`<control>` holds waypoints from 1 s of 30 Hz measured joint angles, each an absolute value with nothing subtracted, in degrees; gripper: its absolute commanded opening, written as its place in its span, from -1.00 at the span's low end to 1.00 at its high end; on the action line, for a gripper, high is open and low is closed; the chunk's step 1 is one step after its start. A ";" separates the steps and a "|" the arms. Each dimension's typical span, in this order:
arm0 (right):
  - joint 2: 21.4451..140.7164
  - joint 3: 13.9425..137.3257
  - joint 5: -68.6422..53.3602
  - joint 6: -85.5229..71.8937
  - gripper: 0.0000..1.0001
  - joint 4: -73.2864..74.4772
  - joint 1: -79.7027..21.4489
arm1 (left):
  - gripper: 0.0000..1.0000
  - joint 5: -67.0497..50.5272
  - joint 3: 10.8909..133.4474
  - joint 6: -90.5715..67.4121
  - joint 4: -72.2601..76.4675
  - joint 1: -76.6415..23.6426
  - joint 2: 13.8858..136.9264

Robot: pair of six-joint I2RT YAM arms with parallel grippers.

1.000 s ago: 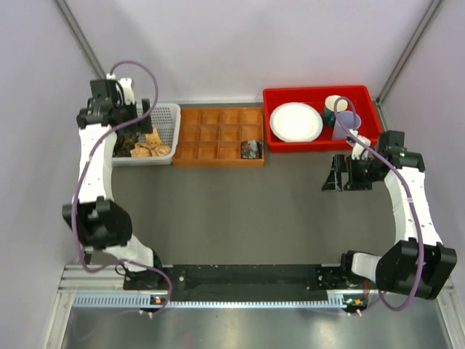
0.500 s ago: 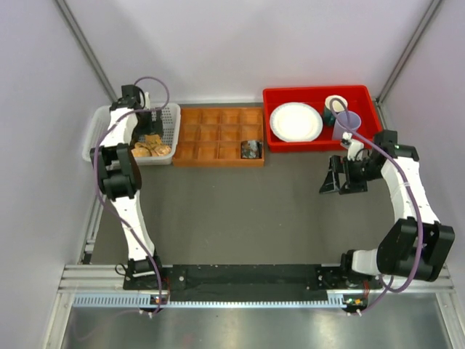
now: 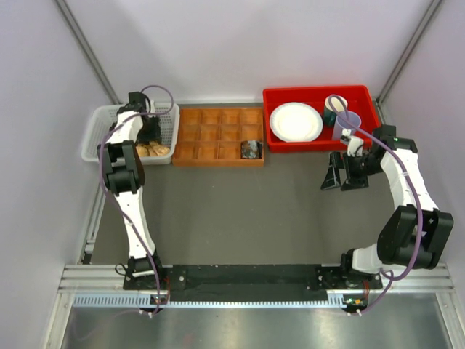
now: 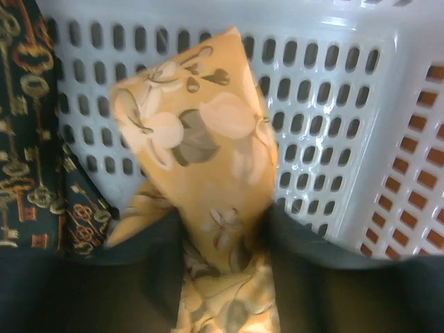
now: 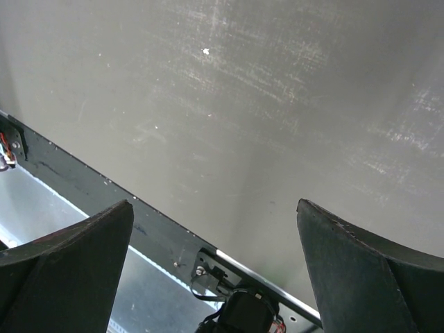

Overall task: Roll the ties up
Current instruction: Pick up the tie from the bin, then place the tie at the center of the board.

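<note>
A tan-orange tie [image 4: 201,139] with pale flower shapes rises between my left gripper's [image 4: 225,257] two dark fingers, which press in on it from both sides inside the white basket [image 4: 333,104]. A dark tie [image 4: 28,139] with a gold key pattern lies at the left of that basket. From above, the left gripper [image 3: 149,138] reaches down into the basket [image 3: 98,120] over the tan-orange tie [image 3: 156,150]. My right gripper [image 3: 341,174] hangs open over bare table at the right, with nothing between its fingers [image 5: 215,207].
A brown compartment tray [image 3: 218,134] stands beside the basket, with a dark rolled item [image 3: 251,149] in one front cell. Behind the right gripper, a red bin [image 3: 320,91] holds a white plate [image 3: 296,121] and cups [image 3: 347,120]. The metal rail [image 3: 247,280] runs along the near edge.
The left arm has moved down into the basket and its jaws have closed in on the tan-orange tie. The right arm has shifted only slightly.
</note>
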State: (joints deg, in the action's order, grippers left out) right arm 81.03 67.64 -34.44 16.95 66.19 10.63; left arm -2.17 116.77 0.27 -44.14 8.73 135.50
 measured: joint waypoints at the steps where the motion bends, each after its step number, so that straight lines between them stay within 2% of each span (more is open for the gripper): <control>1: 81.06 67.64 -34.22 16.95 0.98 66.15 10.63 | -0.60 -2.31 117.10 0.36 -44.07 8.56 135.50; 3: 81.06 67.64 -33.85 16.93 0.98 66.11 10.63 | -0.96 -2.96 117.27 0.67 -43.97 8.54 135.50; 4: 81.06 67.64 -33.63 16.95 0.98 66.08 10.63 | -1.00 -3.49 117.34 0.84 -44.14 8.64 135.50; 12: 79.90 67.64 -32.56 17.61 0.98 65.93 10.63 | -1.00 -7.88 118.83 2.90 -45.71 8.97 131.59; 24: 76.42 69.93 -34.59 19.97 0.97 66.04 10.63 | -1.00 -24.91 122.19 2.35 -40.62 6.94 100.29; 29: 75.37 70.28 -36.42 19.99 0.98 66.17 10.63 | -1.00 -33.93 116.92 -1.63 -34.50 -2.79 91.22; 30: 74.13 70.30 -37.47 20.58 0.98 66.74 10.63 | -1.00 -37.98 112.75 -2.17 -33.47 -12.19 88.75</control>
